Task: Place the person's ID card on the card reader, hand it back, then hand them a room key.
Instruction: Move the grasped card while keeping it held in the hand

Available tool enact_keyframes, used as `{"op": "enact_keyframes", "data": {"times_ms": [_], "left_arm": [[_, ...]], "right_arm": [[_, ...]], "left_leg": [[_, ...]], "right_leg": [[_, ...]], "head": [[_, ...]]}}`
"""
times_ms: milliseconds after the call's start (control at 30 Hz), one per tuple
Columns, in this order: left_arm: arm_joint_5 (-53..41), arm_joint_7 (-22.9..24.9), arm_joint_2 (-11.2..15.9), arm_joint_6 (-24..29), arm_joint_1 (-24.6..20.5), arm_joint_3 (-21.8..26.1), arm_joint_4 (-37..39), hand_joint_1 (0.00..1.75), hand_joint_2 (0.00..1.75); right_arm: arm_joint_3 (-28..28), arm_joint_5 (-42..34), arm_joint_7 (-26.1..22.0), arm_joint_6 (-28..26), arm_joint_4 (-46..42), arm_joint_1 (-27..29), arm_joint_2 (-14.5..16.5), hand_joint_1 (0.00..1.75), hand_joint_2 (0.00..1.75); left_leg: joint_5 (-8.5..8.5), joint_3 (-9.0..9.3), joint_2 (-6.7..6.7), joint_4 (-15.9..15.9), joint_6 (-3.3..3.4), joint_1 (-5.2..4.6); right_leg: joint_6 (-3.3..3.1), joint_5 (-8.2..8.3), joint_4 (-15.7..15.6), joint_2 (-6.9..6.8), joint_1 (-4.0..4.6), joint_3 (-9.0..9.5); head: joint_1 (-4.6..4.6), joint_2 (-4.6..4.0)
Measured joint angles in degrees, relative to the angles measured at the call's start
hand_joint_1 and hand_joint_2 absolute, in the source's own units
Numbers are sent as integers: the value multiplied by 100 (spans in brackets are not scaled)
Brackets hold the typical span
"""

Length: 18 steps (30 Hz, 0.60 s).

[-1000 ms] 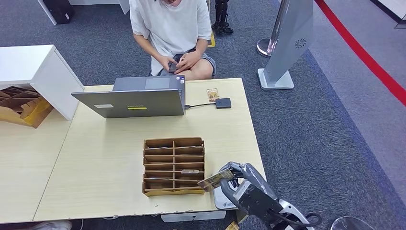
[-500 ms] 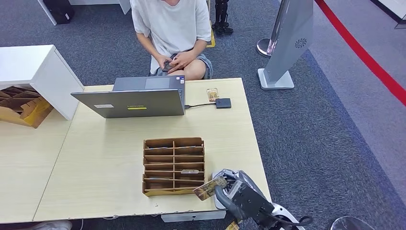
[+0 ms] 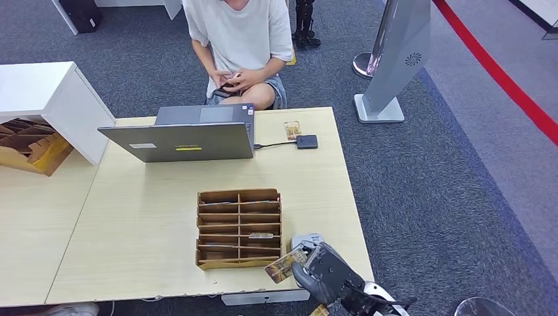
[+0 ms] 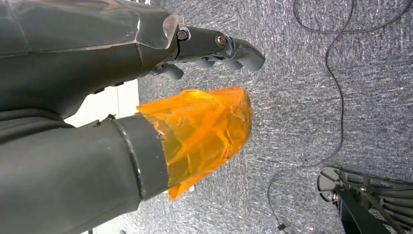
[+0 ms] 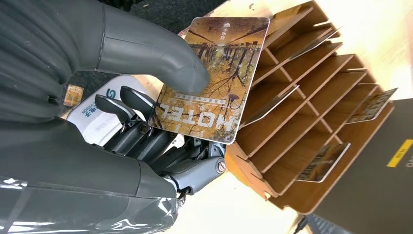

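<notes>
At the table's near edge, beside the wooden card rack (image 3: pixel 239 228), my right hand (image 3: pixel 321 270) pinches the room key (image 3: pixel 283 266) flat. The person (image 3: pixel 238 46) sits straight across, far side. My left hand (image 4: pixel 146 122) hangs empty, fingers apart.

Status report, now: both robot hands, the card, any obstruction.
Right robot hand pinching hotel card, beside the wooden card rack, above white card reader. Left robot hand empty, over carpet. Person seated beyond laptop, busy with phone.

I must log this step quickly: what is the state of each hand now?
Left hand: holds nothing; open.
Right hand: holding the hotel card, pinched under its thumb.
</notes>
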Motion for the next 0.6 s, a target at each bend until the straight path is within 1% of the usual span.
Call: {"op": "enact_keyframes", "data": {"times_ms": [400,600], "left_arm": [[-36,-15,93,62,2,0,166,0,0],[-52,-15,122,80,3,0,217,0,0]], "right_arm": [[-52,-15,19,-43,161,-116,0,175,175],[-129,49,156,-62,231,-185,-2,175,175]], "left_leg": [[0,0,0,0,0,0],[0,0,0,0,0,0]], "right_leg": [[0,0,0,0,0,0],[0,0,0,0,0,0]], "head": [[0,0],[1,0]]}}
